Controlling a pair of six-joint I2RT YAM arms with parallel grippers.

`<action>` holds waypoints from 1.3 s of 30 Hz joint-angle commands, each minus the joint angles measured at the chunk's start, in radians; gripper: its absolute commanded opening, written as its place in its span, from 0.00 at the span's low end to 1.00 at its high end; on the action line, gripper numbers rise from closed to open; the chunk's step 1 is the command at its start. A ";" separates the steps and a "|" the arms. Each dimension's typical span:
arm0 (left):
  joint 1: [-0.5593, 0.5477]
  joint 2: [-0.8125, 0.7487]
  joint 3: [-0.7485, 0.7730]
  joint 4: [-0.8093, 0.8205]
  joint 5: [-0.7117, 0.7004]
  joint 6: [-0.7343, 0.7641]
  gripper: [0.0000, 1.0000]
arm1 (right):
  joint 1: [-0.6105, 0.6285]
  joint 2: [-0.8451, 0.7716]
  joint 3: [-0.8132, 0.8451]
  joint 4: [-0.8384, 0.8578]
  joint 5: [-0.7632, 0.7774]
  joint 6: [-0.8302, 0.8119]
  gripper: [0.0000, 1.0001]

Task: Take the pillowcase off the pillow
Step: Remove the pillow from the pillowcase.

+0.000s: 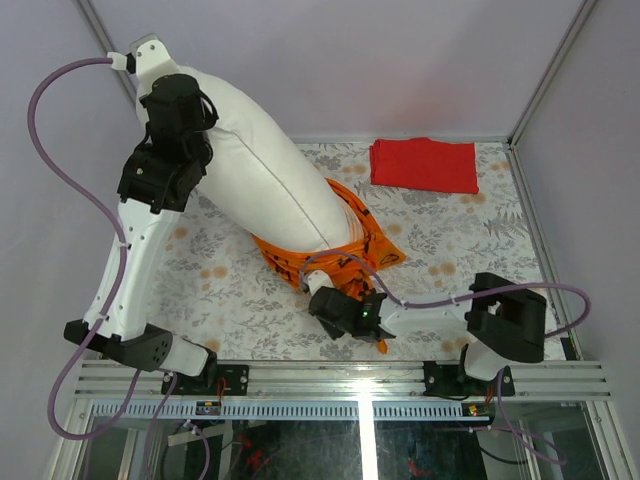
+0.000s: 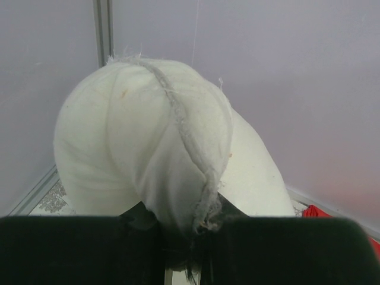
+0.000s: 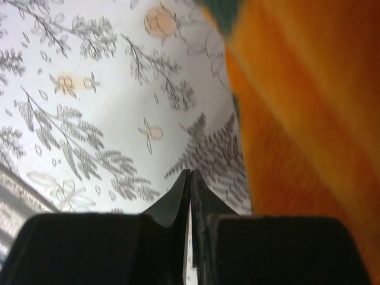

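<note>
Right wrist: pillowcase (image 3: 297,119) just beside right gripper (image 3: 190,174), jaws together.

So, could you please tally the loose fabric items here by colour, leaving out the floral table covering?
White: 1, the plump white rectangular pillow
Orange: 1, the black-printed orange fabric pillowcase
Red: 1, the folded plain red cloth
Total: 3

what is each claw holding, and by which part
Left claw pinches the pillow by its seamed corner. Right claw is shut on nothing, beside the pillowcase.
</note>
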State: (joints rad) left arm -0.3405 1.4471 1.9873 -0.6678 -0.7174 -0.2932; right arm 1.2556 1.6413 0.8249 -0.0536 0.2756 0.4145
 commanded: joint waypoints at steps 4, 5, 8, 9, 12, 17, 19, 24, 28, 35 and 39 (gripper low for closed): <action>-0.003 -0.045 -0.020 0.094 -0.007 0.015 0.00 | 0.008 -0.138 -0.054 -0.074 -0.056 0.135 0.00; -0.003 -0.047 -0.019 0.091 -0.005 0.013 0.00 | 0.014 -0.156 -0.036 -0.077 -0.053 0.119 0.00; -0.003 -0.052 -0.015 0.084 0.006 0.004 0.00 | 0.024 -0.219 0.040 -0.062 -0.069 0.055 0.07; -0.003 -0.052 -0.013 0.081 0.010 0.001 0.00 | 0.025 -0.237 0.069 -0.053 -0.078 0.028 0.22; -0.003 -0.052 -0.008 0.075 0.023 -0.005 0.00 | 0.025 -0.270 0.169 -0.020 -0.068 -0.052 0.66; -0.003 -0.030 0.024 0.041 0.048 -0.019 0.00 | 0.025 -0.209 0.365 -0.013 -0.009 -0.189 0.87; -0.003 -0.024 0.032 0.035 0.057 -0.022 0.00 | 0.014 -0.166 0.436 -0.011 0.010 -0.237 0.88; -0.003 -0.025 0.033 0.030 0.061 -0.018 0.00 | -0.119 -0.074 0.521 0.004 -0.109 -0.230 0.88; -0.003 -0.028 0.034 0.028 0.042 0.000 0.00 | -0.210 -0.026 0.474 0.008 -0.166 -0.191 0.86; -0.003 -0.015 0.039 0.031 0.025 0.016 0.00 | -0.222 -0.043 0.179 0.080 -0.216 -0.087 0.72; -0.003 0.004 0.060 0.021 0.017 0.019 0.00 | -0.221 -0.090 -0.029 0.131 -0.242 0.009 0.32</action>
State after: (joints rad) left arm -0.3466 1.4372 1.9907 -0.7132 -0.6689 -0.3077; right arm 1.0489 1.5612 0.9817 0.1673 0.0532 0.2981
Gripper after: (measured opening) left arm 0.109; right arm 0.467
